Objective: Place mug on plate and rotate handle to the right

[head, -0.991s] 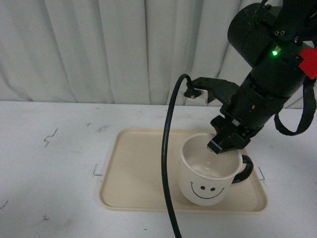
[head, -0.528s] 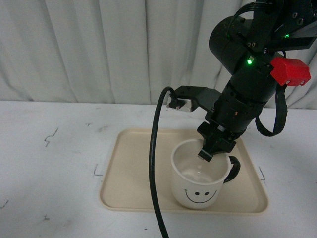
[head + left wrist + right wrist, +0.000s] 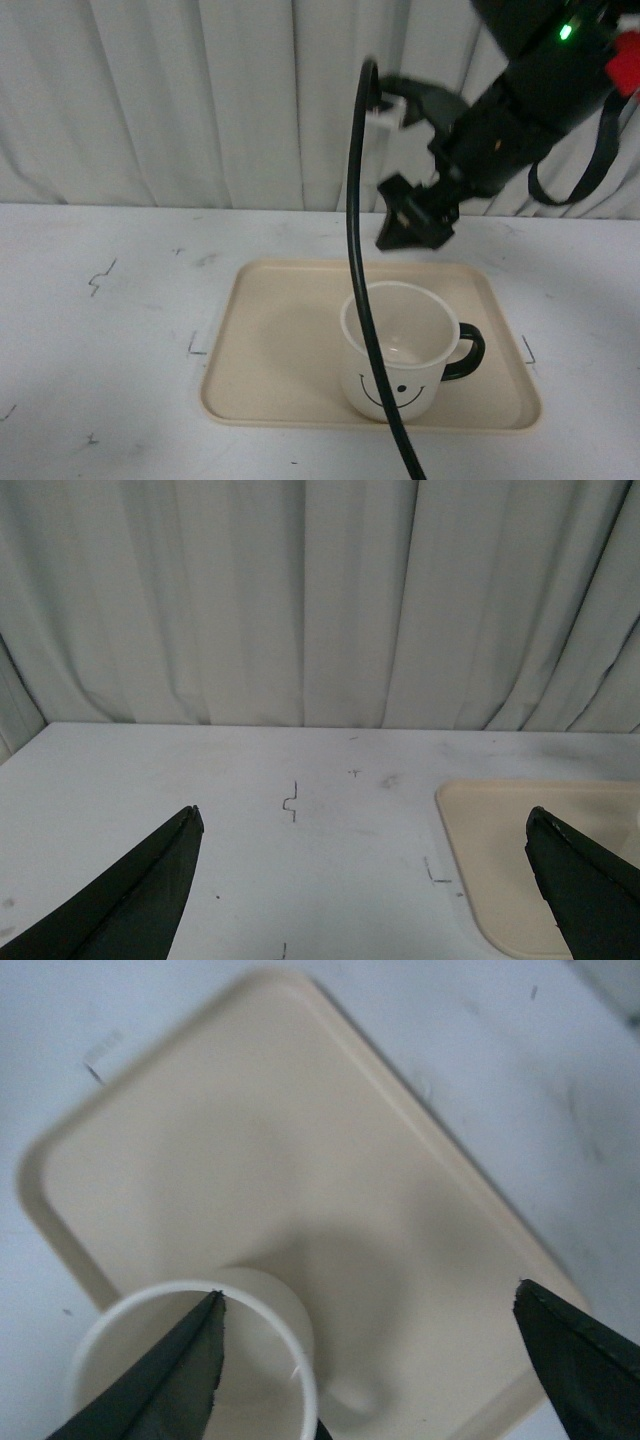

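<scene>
While the mug [image 3: 398, 348] stands upright on the plate [image 3: 270, 340], toward its 4 o'clock corner in the front view, the handle [image 3: 466, 352] points to 3 o'clock, the robot's right. The right gripper [image 3: 412, 218] hangs above the plate's far edge, at about 12 o'clock from the mug and well clear of it; in the right wrist view its fingers [image 3: 180, 1370] stand wide apart with nothing between them, the mug's rim below. A black cable [image 3: 362, 300] crosses in front of the mug, so the smiley face is partly hidden and I cannot say exactly how the print faces.

Both placing and turning look done, judging by how things lie. What remains seems only to draw the right arm away without the cable snagging the rim.

The left gripper [image 3: 360, 870] is spread wide over bare table [image 3: 200, 800], empty, with the plate's corner at its 3 o'clock.
</scene>
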{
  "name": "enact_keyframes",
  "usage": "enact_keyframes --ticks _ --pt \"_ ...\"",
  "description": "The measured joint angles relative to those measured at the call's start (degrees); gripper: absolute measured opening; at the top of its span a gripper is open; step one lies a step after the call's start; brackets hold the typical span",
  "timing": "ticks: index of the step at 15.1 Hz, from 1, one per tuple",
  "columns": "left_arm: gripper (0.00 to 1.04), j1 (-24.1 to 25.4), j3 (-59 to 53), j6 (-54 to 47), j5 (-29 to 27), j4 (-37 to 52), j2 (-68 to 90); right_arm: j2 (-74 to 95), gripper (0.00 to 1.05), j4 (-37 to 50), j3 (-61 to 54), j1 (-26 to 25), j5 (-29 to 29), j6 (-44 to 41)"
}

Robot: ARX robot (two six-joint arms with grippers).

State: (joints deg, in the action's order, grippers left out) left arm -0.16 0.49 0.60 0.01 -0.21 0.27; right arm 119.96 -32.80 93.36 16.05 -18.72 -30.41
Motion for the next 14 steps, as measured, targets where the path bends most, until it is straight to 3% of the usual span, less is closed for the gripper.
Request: enact_keyframes --ticks 1,2,3,4,6,7,8,14 --pt "0.98 0.0 0.0 0.0 -0.02 0.07 0.0 -5.81 0.89 17.16 -6.21 1.25 5.49 3.87" --pt "0.98 0.0 0.0 0.0 0.0 0.04 0.0 -13.0 0.75 44.11 -20.06 1.7 20.61 13.14" --pt "0.98 0.04 0.0 0.0 -0.15 -0.07 0.0 -16.81 0.64 59.1 -30.8 1.05 28.41 19.56" --pt "0.98 0.11 0.0 0.0 -0.15 0.02 0.0 -18.95 0.53 71.17 -40.24 -1.25 31.61 23.93" --pt "0.98 0.11 0.0 0.0 -0.02 0.0 0.0 -25.99 0.24 89.55 -57.7 -5.7 30.91 28.48" --pt "0.98 0.11 0.0 0.0 -0.04 0.0 0.0 -31.95 0.08 92.89 -62.99 -5.99 28.7 29.16" --pt "0.98 0.11 0.0 0.0 -0.07 0.0 0.0 -35.43 0.02 93.29 -67.38 -6.6 27.12 29.38" --pt "0.98 0.11 0.0 0.0 0.0 0.02 0.0 -50.47 0.02 93.2 -85.77 -12.15 23.08 29.59"
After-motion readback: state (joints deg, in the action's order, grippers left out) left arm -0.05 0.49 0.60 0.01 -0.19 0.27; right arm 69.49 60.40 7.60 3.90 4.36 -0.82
